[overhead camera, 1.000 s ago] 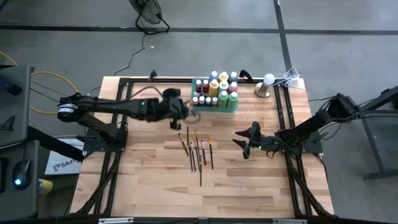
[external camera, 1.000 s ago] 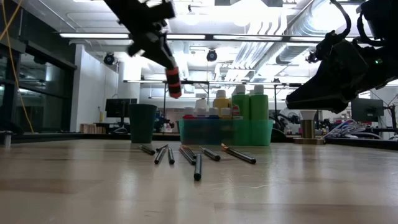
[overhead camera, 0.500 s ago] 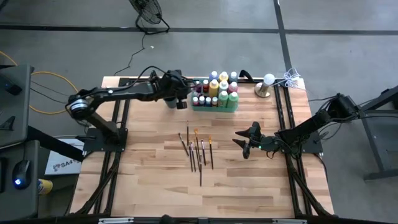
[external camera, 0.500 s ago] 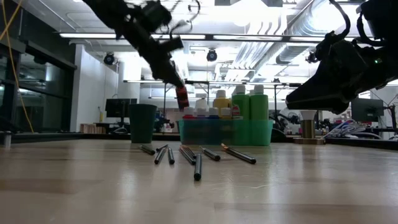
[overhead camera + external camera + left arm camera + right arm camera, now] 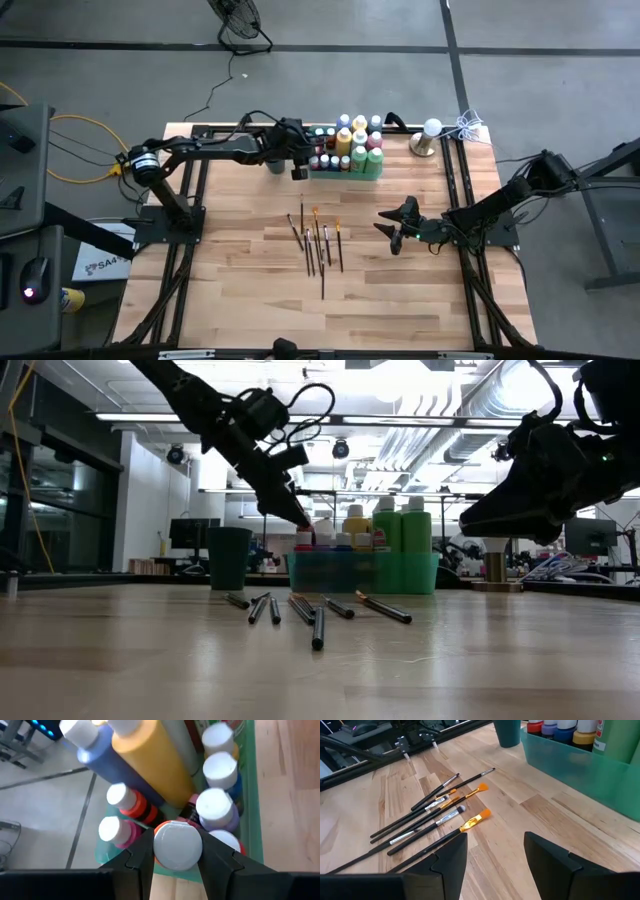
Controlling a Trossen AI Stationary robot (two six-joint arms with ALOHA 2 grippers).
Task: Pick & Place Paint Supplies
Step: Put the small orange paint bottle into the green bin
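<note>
My left gripper (image 5: 297, 162) is shut on a small red paint bottle (image 5: 161, 828) with a white cap. It holds the bottle at the left end of the translucent green tray (image 5: 372, 172), among the other paint bottles (image 5: 350, 140). In the low view the left gripper (image 5: 300, 526) slants down onto the tray (image 5: 362, 572). Several dark-handled paintbrushes (image 5: 316, 242) lie flat on the wood in the table's middle. My right gripper (image 5: 397, 229) hovers open to the right of the paintbrushes (image 5: 431, 815), touching nothing. The dark round cup (image 5: 229, 557) stands left of the tray. My left gripper pinches the red bottle between its two fingers (image 5: 142, 854), just below the white cap (image 5: 177, 845), coming from above and slanting down from the table's left. The bottle stands about upright with its body down between neighbouring bottles in the tray. Its bottom is hidden.
A brass-based white object (image 5: 427, 139) and a white cord bundle (image 5: 467, 126) sit at the far right corner. Black frame rails (image 5: 452, 180) run along the table's sides. Bare wood lies along the near side of the table (image 5: 300, 310).
My left gripper has carried the red bottle from above the table between the brushes and the tray toward the far edge and right, then down into the tray's left end. The bottle hung high and tilted; now it sits low among the other bottles. The right arm kept still.
</note>
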